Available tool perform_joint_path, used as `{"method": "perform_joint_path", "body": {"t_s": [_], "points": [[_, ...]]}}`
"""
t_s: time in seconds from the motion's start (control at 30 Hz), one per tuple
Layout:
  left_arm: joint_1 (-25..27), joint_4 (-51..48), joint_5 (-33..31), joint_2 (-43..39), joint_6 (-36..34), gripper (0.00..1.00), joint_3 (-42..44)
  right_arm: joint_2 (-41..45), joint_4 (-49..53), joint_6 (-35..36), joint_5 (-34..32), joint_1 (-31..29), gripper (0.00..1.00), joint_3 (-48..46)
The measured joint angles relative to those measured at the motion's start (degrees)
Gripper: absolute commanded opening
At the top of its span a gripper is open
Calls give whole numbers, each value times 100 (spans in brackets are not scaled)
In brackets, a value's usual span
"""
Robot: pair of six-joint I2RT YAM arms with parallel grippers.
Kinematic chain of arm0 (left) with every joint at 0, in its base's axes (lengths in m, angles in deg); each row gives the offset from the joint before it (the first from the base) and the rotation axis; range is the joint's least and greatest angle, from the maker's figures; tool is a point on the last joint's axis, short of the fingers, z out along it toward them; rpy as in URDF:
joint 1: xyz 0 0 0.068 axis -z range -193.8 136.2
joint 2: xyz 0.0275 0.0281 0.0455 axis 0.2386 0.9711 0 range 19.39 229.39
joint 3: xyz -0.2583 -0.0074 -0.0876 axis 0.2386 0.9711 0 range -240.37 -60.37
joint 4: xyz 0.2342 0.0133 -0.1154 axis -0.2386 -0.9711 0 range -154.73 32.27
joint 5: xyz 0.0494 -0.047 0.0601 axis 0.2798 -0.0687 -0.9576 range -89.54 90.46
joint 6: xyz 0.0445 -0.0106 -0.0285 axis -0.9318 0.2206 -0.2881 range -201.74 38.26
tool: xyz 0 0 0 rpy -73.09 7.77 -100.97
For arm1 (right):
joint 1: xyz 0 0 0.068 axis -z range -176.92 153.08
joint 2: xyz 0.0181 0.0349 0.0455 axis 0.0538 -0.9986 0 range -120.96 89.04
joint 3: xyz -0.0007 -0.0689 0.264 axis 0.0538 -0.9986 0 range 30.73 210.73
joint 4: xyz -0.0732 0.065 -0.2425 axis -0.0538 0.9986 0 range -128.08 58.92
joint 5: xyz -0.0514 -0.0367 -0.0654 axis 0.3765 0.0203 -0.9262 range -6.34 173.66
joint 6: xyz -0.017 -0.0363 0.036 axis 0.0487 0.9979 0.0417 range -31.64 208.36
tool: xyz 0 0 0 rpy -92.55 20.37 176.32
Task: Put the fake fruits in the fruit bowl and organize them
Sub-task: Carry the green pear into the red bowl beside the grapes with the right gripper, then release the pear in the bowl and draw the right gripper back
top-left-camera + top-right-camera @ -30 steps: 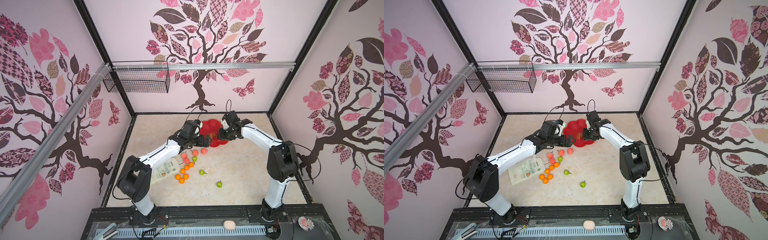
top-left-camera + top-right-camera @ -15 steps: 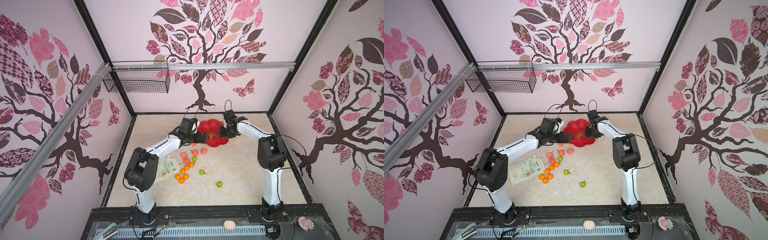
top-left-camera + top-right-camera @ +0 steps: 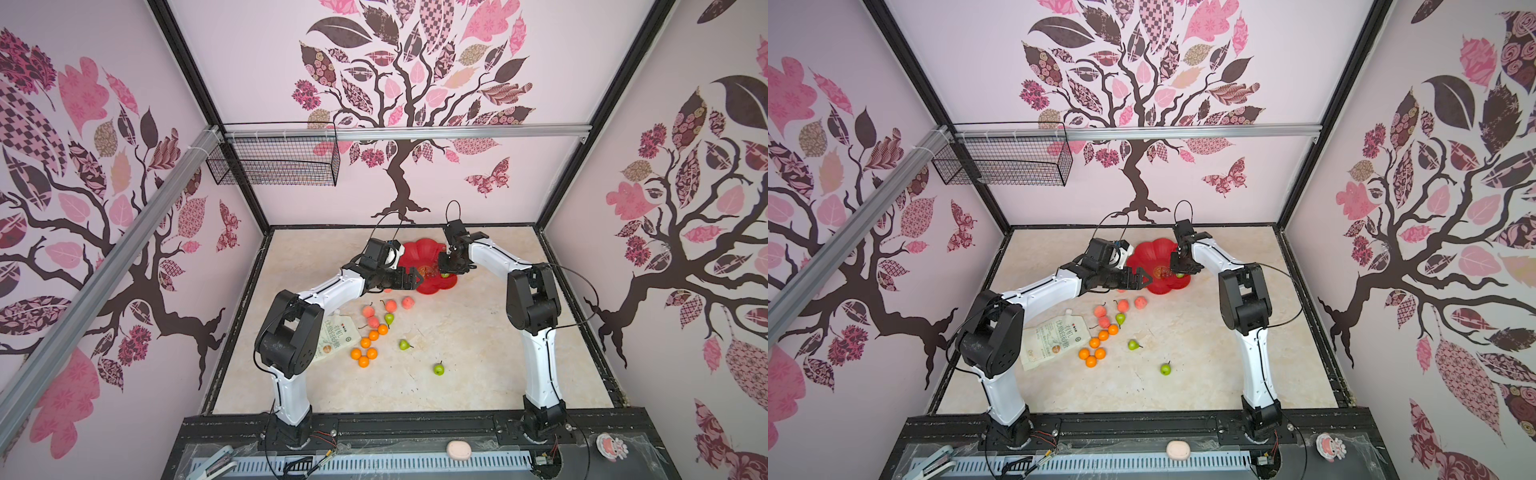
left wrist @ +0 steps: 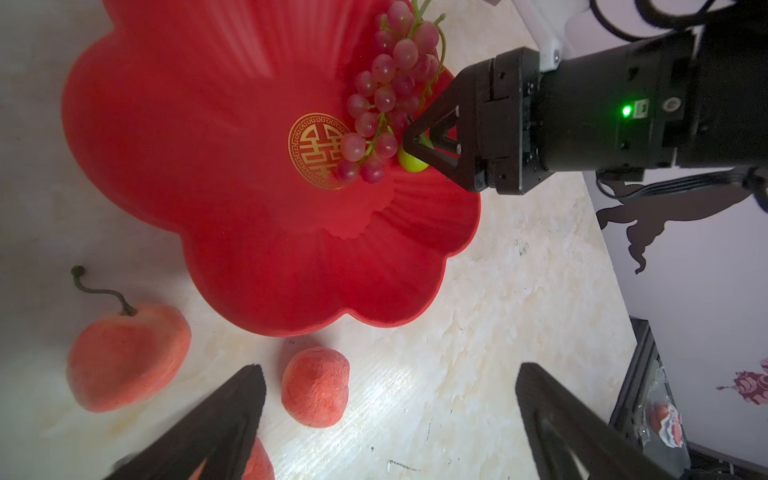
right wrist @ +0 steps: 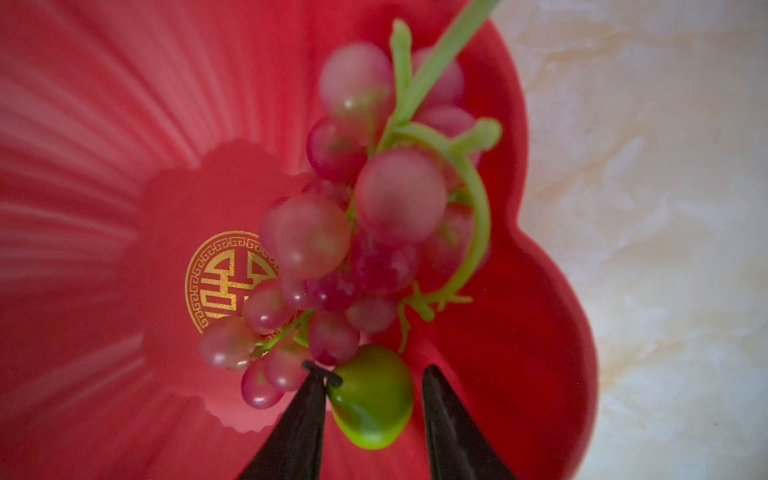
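"Looking down from above, how far along are they?"

"The right gripper (image 3: 448, 269) is reaching into the bowl (image 3: 422, 253), and the left gripper (image 3: 417, 277) is hovering at its rim. Peaches (image 3: 390, 306), oranges (image 3: 365, 343) and three pears (image 3: 403, 344) are lying outside the bowl, on the robot's side."

"What is the left wrist camera showing?"

"Its jaws are gaping wide with nothing in them. Grapes (image 4: 384, 91) are lying inside the bowl."

"And the right wrist camera?"

"A green pear (image 5: 372, 399) is sitting in the bowl beside the grapes, between parted jaws. One finger (image 5: 307, 411) is touching it and the other is standing clear. Two fruits are in, and I'd say most are waiting."

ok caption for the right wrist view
Right gripper fingers flank a green pear beside the grape bunch in the fruit bowl.
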Motion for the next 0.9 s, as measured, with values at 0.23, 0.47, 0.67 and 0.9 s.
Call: {"method": "perform_joint_path", "body": {"t_s": [0.23,0.47,0.67,0.9], "points": [[0,114,-114,-22,120,98,-26,2,2,-4,-4,13,44,0],[0,105,-179,-269,46,98,-33,426,-177,-52,7,11,46,-452],[0,-39,234,-520,-525,98,-142,1757,-402,-118,133,7,46,-1519],[0,-179,1394,-852,-1504,98,-177,3390,-560,-297,173,-282,47,-2789]]}}
